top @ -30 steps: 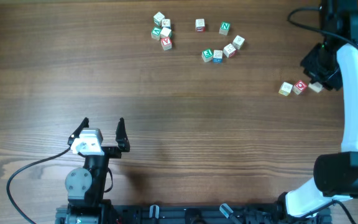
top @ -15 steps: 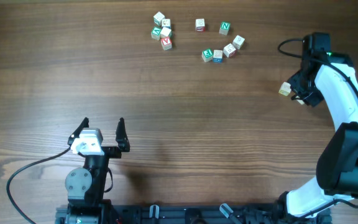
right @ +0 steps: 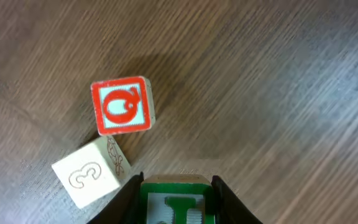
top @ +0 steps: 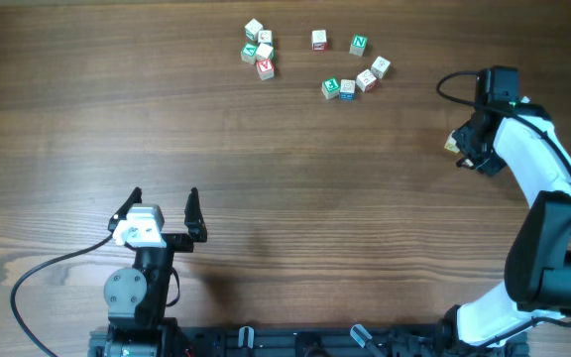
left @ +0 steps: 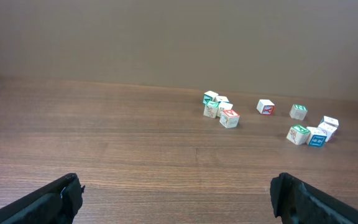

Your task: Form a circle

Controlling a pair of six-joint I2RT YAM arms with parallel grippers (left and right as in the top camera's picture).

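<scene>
Wood-grain table [top: 266, 149], plain brown wall [left: 166, 37] behind. Lettered blocks [top: 346, 87] cluster near its far edge. Left gripper [top: 164, 196] gapes wide; right gripper [right: 174, 185], by the right edge, pinches a green block [right: 178, 202].

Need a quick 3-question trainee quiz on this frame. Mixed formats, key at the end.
1. True or false: the left claw is holding a block.
2. Pick one. What sits between the fingers of the right claw? A) a green-framed block B) a ball C) nothing
3. Fill in: in the right wrist view, the plain block beside the red-framed block is marked with the number ___.

Key: 1 false, it stands open with nothing in it. 2 A. 3 is 3.
</scene>
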